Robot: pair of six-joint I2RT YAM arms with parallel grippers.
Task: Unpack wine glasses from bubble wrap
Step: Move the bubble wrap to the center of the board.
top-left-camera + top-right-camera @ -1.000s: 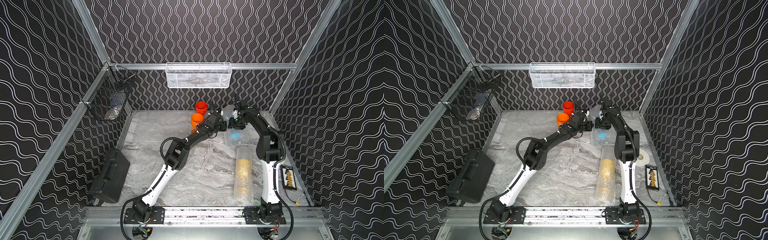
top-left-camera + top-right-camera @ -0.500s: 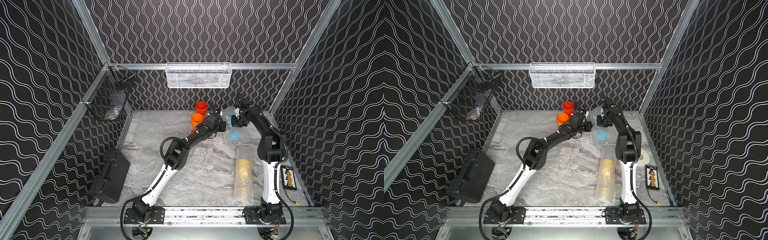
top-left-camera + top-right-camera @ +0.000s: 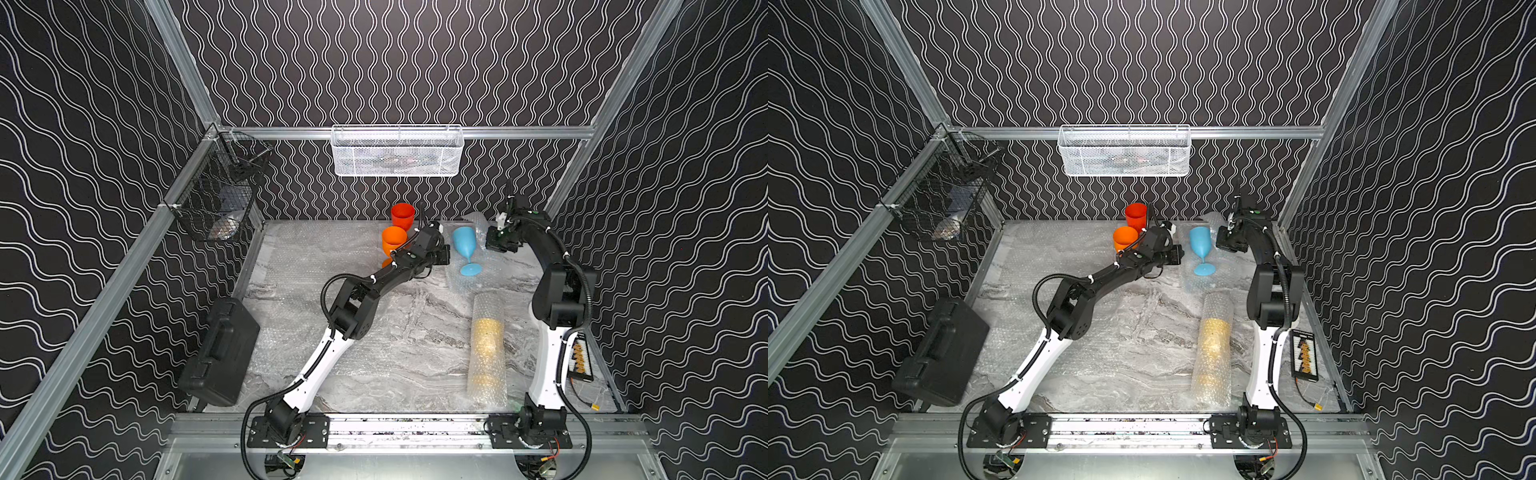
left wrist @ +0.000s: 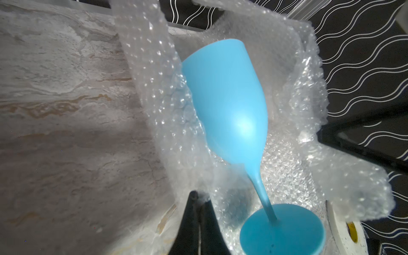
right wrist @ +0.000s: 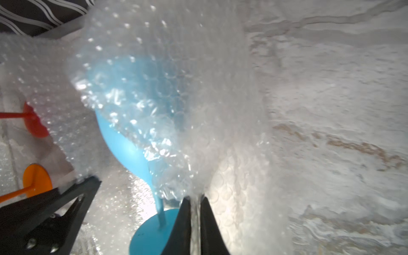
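One blue goblet (image 3: 464, 245) (image 4: 229, 106) lies on its side at 1 o'clock on the table (image 3: 415, 324). It rests on an opened wrap (image 3: 492, 276) (image 4: 293, 88) whose sides rise around it. In the right wrist view part of the bowl (image 5: 132, 88) shows blurred through the sheet. The right gripper (image 3: 493, 243) (image 5: 195, 198), at 3 o'clock of the goblet, has its fingers (image 5: 185, 223) closed narrow on a fold of that wrap, and the sheet shows between them. The left gripper (image 3: 445, 254) (image 4: 198, 196), at 9 o'clock of the goblet, has its fingers pressed together, tips at the wrap's edge near the foot. Whether they pinch the sheet I cannot tell. Two bare goblets stand upright at 12 o'clock on the table, the red goblet (image 3: 402, 215) behind the orange goblet (image 3: 394, 241), near the left gripper. The yellow goblet (image 3: 487, 345) lies at 4 o'clock inside a tube (image 3: 486, 386) of wrap. A black case (image 3: 222, 349) lies at 8 o'clock by the table's edge.
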